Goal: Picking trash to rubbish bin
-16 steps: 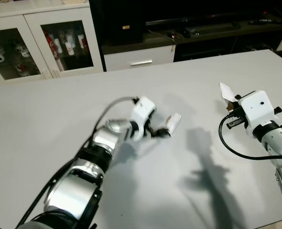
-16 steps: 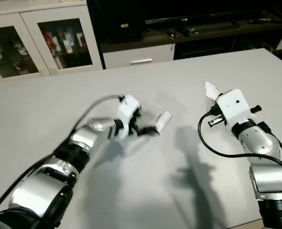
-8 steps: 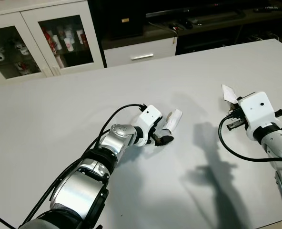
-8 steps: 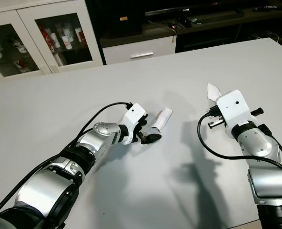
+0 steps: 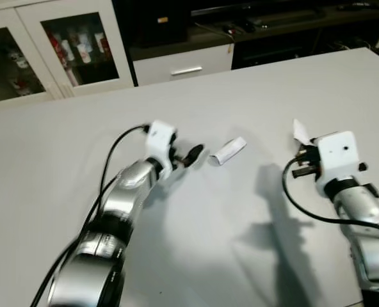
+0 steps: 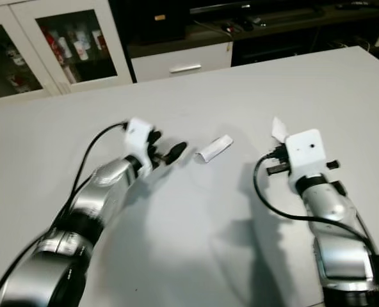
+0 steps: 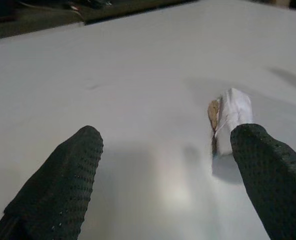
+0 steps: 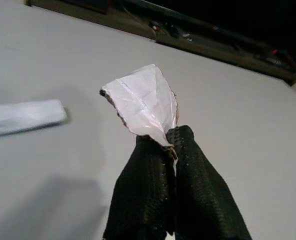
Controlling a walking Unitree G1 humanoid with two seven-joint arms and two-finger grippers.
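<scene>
On the pale grey worktop [image 5: 61, 147] one piece of trash is already in hand and one is not. The right gripper [image 8: 168, 150] has its jaws clamped together on a torn scrap of white paper [image 8: 143, 105], which stands up from the tips above the right part of the worktop, well right of the middle. The second piece, a small rolled white wrapper [image 5: 228, 151], lies flat near the centre, between the two arms. The left gripper [image 7: 168, 165] sits low over the surface to the left of it, jaws spread wide apart and empty, one black finger [image 7: 268, 170] close beside the near end of the roll without visibly touching it. So the task looks about half begun: the wrapper is not yet grasped, and both pieces have yet to reach a rubbish bin. Beyond the far edge stand white glass-fronted cabinets [image 5: 55, 51].
</scene>
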